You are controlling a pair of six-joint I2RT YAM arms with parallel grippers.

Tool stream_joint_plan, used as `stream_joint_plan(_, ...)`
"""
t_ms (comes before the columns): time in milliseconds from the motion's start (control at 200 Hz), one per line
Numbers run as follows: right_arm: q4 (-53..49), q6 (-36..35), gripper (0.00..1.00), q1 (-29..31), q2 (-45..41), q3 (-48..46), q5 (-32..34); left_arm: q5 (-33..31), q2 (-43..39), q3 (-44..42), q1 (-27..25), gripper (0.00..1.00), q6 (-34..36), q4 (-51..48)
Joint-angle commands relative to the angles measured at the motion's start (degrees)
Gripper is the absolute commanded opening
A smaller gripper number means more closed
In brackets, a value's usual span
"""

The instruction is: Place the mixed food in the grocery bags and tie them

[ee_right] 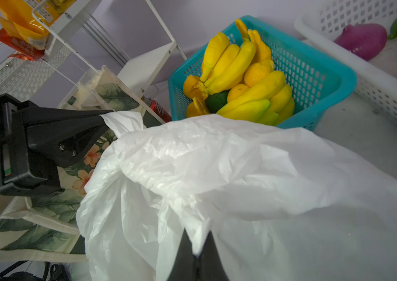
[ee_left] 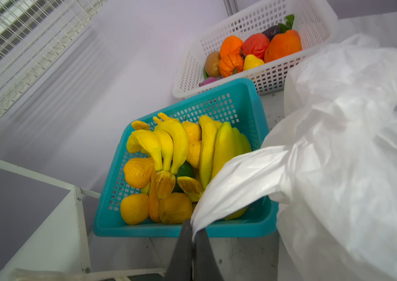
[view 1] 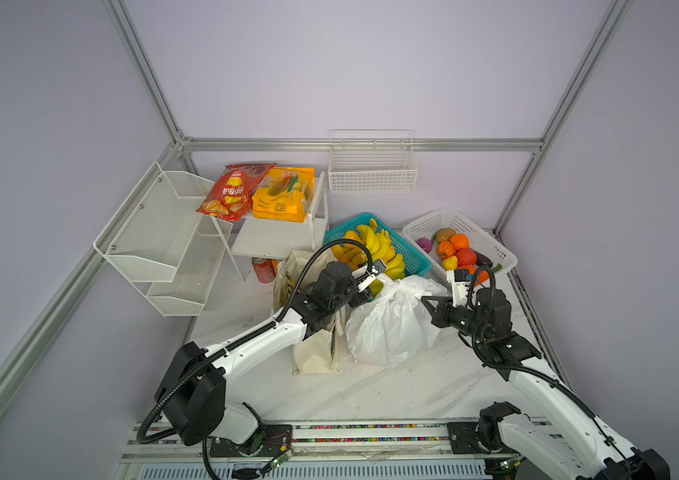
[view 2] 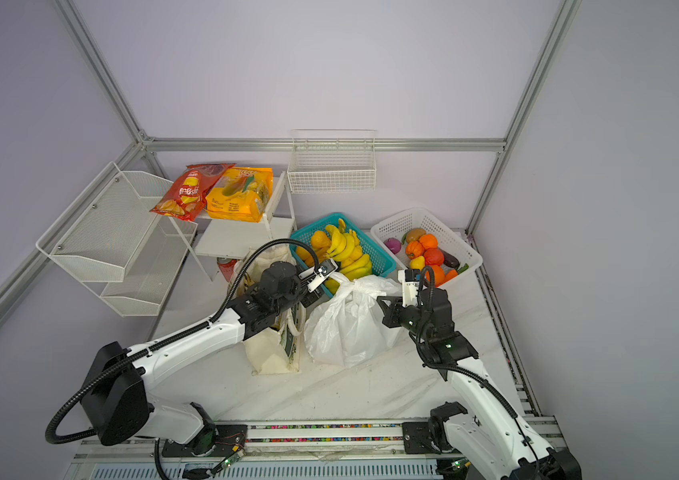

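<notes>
The white plastic grocery bag [view 1: 391, 328] [view 2: 350, 328] stands bulging at the table's middle, next to the cream canvas tote [view 1: 317, 353] [view 2: 271, 353]. My left gripper [ee_left: 193, 228] [view 1: 362, 296] is shut on a strip of the bag's top edge at its left. My right gripper [ee_right: 196, 245] [view 1: 425, 299] is shut on a fold of the plastic bag [ee_right: 241, 182] at its right. Yellow bananas [view 1: 379, 245] [ee_left: 168, 143] lie in the teal basket [view 1: 414, 255] behind the bag. A purple eggplant [view 1: 483, 258] lies in the white basket [view 1: 489, 241]. The plastic hides what is in the bag.
A red chip bag [view 1: 231, 195] and an orange-yellow packet [view 1: 283, 199] lie on the white shelf stand [view 1: 275, 237]. A soda can [view 1: 263, 270] stands beside the tote. A white mesh rack [view 1: 163, 237] is at the left and a wire basket [view 1: 371, 166] hangs on the back wall.
</notes>
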Motion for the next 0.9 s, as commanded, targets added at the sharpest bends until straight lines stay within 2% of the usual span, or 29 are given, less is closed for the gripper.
stream_joint_plan(0, -3.9, 2.4, 0.0, -1.2, -1.5, -1.3, 4.1, -6.8, -0.3, 2.2, 2.1, 0.0, 1.9, 0.8)
stream_joint_plan(85, -3.1, -0.7, 0.0, -1.2, -2.4, -0.8, 2.5, -4.8, -0.4, 2.7, 2.0, 0.0, 2.5, 0.3)
stream_joint_plan(170, -0.3, -0.9, 0.0, -1.1, -2.8, -0.4, -0.7, 1.5, -1.3, 2.0, 2.0, 0.0, 2.9, 1.1)
stream_joint_plan(240, 2.1, -0.9, 0.0, -1.1, -2.5, -0.4, -3.9, 6.4, -2.0, 0.8, 2.0, 0.0, 5.4, 2.9)
stream_joint_plan(345, 3.4, -0.8, 0.0, -1.2, -2.1, -0.1, -5.4, 9.3, -1.8, 0.8, 1.8, 0.0, 9.6, 3.4)
stream_joint_plan(480, 3.4, -1.4, 0.0, -1.2, -1.9, 0.3, -5.9, 9.6, -1.0, 1.4, 1.8, 0.08, 15.5, 2.8)
stream_joint_plan(665, 3.8, -1.7, 0.0, -1.2, -1.3, 0.4, -6.4, 10.8, -0.6, 2.1, 1.8, 0.3, 20.4, 0.7)
stream_joint_plan(760, 3.7, -2.2, 0.0, -1.1, -1.1, 0.6, -6.6, 11.1, 0.1, 3.4, 1.8, 0.38, 22.4, -1.1)
stream_joint_plan(895, 4.1, -2.2, 0.0, -1.2, -1.0, 0.6, -6.9, 9.2, 2.4, 6.3, 1.8, 0.44, 24.6, -3.7)
